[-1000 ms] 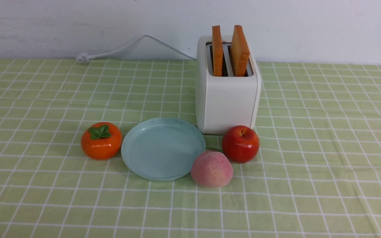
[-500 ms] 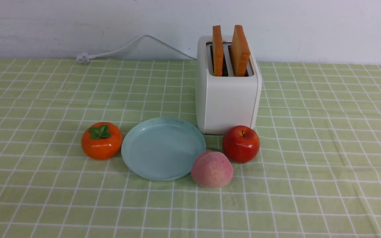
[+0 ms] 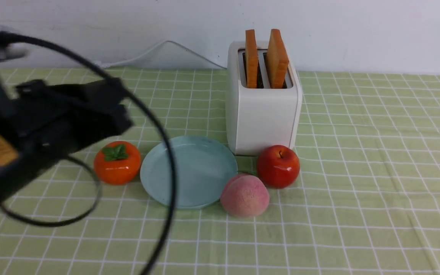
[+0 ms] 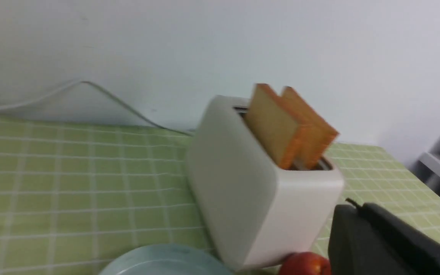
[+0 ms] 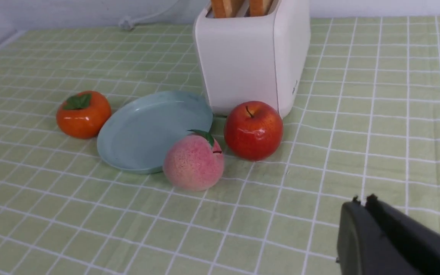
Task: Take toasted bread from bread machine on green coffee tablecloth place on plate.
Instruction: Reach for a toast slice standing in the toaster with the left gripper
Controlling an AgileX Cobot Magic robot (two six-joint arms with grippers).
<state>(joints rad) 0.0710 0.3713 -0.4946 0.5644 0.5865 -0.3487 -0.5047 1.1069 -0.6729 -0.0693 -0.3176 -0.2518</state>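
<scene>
Glossy red apple [image 3: 278, 167], matt fuzzy-looking peach [image 3: 245, 196], smooth white toaster [image 3: 266, 118].

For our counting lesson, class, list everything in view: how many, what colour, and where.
toast slices: two, golden-brown, upright in the toaster slots
toaster: one, white, at the back
cord: one, white, left of the toaster
plate: one, pale blue-green, between persimmon and peach
persimmon: one, orange, left of the plate
peach: one, pink, at the plate's front right
apple: one, red, before the toaster
tablecloth: one, green with white grid, underneath
wall: one, whitish, behind
tools: two, dark, one per wrist view
</scene>
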